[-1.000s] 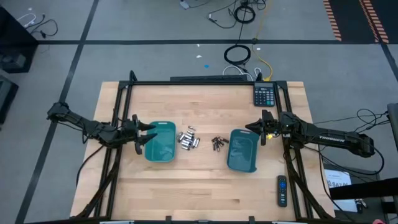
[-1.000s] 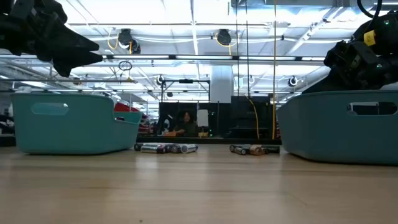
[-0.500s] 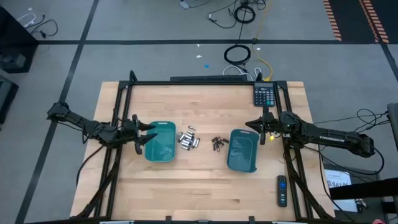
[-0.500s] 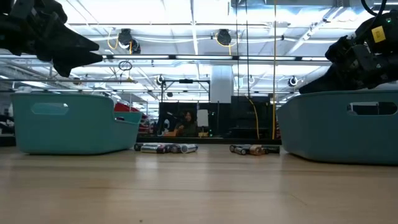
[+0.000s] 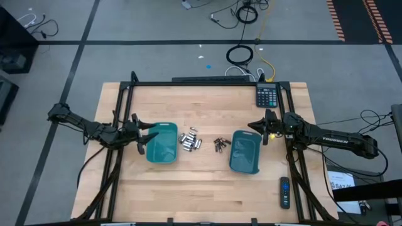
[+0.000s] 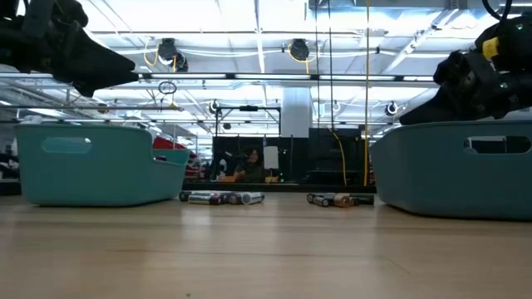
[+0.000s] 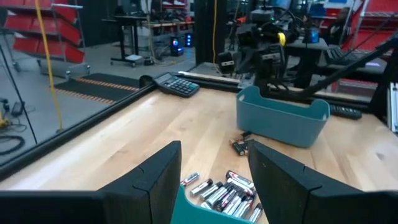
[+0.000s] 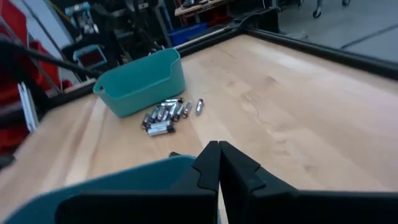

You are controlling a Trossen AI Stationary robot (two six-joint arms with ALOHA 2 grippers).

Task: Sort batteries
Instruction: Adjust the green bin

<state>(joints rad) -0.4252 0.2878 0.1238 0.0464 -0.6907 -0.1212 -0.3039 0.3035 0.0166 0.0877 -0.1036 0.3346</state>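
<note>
high view first: two teal trays sit on the wooden table [image 5: 207,194], and the batteries lie between them in two little heaps. the silvery-white batteries [image 5: 190,140] are bunched just beside the left tray [image 5: 162,143], on its inner side; the dark batteries [image 5: 219,145] are a smaller clump just beside the right tray [image 5: 245,151]. the two heaps are apart from each other, bare wood between.

the left gripper [image 5: 143,135] hangs at the outer edge of the left tray, its fingers spread wide with nothing between them; from the left wrist view you see the two dark fingers [image 7: 158,180] well apart, with the silvery pile on the wood beyond. the right gripper [image 5: 259,130] hovers over the far outer corner of the right tray, and in the right wrist view its fingers [image 8: 208,168] are pressed together, holding nothing that i can see.

a calculator [image 5: 267,96] sits at the far right corner of the table, and a black remote [image 5: 284,191] lies near the front right edge. from the low view both heaps rest flat on the wood, and a person [image 6: 247,164] sits in the room behind.
</note>
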